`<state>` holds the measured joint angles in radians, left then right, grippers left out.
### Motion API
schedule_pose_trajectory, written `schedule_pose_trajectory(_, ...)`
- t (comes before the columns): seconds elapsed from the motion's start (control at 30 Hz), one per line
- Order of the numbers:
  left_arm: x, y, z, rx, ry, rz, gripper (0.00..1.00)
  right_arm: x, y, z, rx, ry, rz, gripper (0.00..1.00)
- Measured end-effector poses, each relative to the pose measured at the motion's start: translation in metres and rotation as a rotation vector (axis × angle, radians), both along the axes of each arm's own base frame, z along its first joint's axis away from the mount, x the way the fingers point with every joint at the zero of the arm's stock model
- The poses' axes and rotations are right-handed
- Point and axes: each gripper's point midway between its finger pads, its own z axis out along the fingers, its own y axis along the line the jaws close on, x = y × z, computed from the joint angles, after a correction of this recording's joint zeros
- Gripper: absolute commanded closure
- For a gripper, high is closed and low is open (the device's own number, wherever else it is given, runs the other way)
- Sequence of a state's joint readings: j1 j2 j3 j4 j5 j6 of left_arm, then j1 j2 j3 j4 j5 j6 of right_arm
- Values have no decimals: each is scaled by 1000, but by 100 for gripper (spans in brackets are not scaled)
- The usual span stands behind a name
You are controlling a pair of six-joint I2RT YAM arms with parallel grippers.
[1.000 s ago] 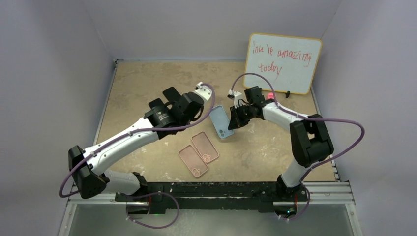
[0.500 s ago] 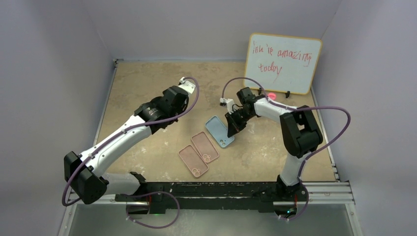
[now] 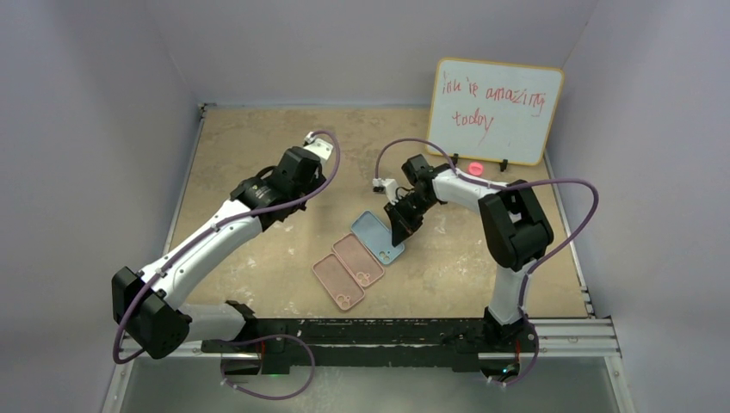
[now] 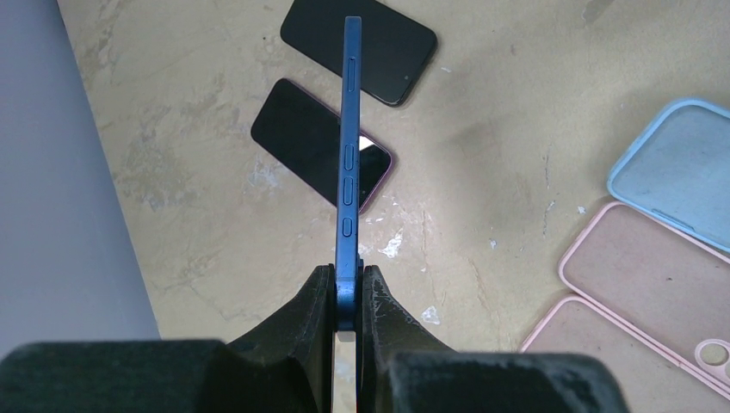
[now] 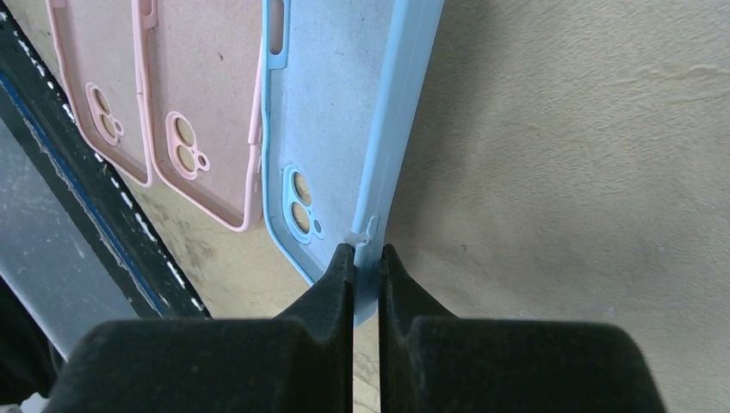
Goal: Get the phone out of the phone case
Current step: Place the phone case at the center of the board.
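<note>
My left gripper (image 4: 348, 275) is shut on the top end of a dark blue phone (image 4: 349, 155), held edge-on above the table. In the top view this gripper (image 3: 297, 172) is left of centre. The empty light blue case (image 5: 344, 112) lies open side up next to the pink cases, and my right gripper (image 5: 368, 258) is shut on its side wall near the camera cut-out. In the top view the right gripper (image 3: 400, 219) sits at the right edge of the blue case (image 3: 374, 234). The phone and the case are well apart.
Two empty pink cases (image 3: 359, 258) (image 3: 337, 280) lie side by side left of the blue case. Two other phones, one black (image 4: 357, 34) and one pink-edged (image 4: 318, 138), lie screen up below my left gripper. A whiteboard (image 3: 495, 110) and a small pink object (image 3: 475, 167) stand at the back right.
My left gripper has pulled back to the left with the phone, away from the case. My right gripper has carried the blue case down and left, beside the pink cases.
</note>
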<state>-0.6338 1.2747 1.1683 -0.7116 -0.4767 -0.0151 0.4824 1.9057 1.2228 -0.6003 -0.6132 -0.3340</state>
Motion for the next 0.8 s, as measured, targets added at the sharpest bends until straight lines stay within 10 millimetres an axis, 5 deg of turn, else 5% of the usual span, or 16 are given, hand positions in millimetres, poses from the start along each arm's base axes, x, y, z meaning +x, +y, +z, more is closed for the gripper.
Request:
schedule_pose_trajectory(0.33,3,9,-2,-1,6,28,100,-16,0,1,-19,48,23,80)
schedule_pose_trajectory(0.8,14,42,-13,34,11,166,100,-44,-6,6,-50,103,17,17)
